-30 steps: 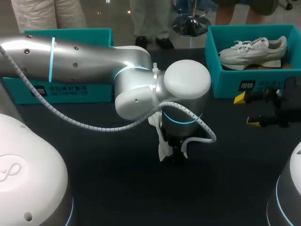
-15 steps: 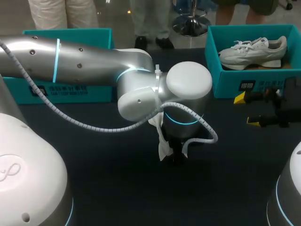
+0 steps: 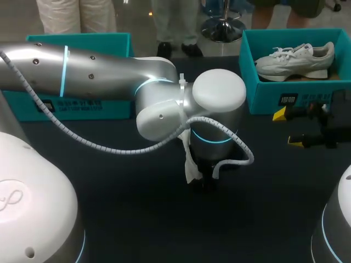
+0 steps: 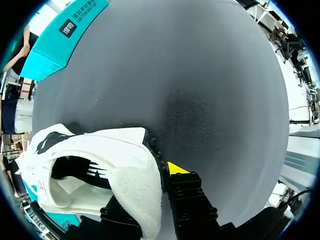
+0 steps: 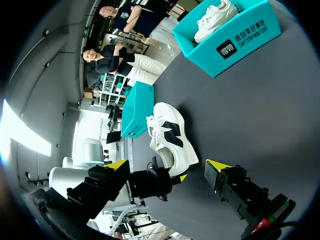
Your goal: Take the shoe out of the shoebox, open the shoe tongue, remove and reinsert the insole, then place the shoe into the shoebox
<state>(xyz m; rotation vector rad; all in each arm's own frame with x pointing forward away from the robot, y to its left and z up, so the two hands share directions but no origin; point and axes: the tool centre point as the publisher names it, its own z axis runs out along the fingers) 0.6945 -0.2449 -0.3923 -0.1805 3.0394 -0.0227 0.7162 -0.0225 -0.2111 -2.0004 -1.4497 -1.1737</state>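
Finding: next to nothing has changed over the last second, except that the left gripper has closed on the shoe. In the head view the left arm (image 3: 98,68) has only wavered; its wrist drifted slightly and came back. The white strip of the shoe (image 3: 190,163) showing under that wrist now looks a little narrower, which points to a slight turn of the shoe rather than any travel. The landmark is the teal shoebox (image 3: 263,98) that holds a second shoe (image 3: 296,59). The held shoe is well clear of that shoebox, out over the open table (image 3: 137,219) on the side toward the other teal box (image 3: 82,104). The left gripper (image 4: 161,176) is clamped on the heel collar, with one finger inside the opening and the yellow-tipped one outside against the heel. In the right wrist view the sole appears to sit on the table or just above it; which of the two cannot be told. The right gripper (image 3: 289,128) has not shifted. It waits just in front of the shoebox's near wall with its fingers spread wide and nothing between them, and its wrist view shows the toe pointing away from it. Judgement: removal from the box looks done and the shoe is being steadied. The tongue, insole and return steps are all outstanding, and the idle right gripper is the likely tool for the tongue.
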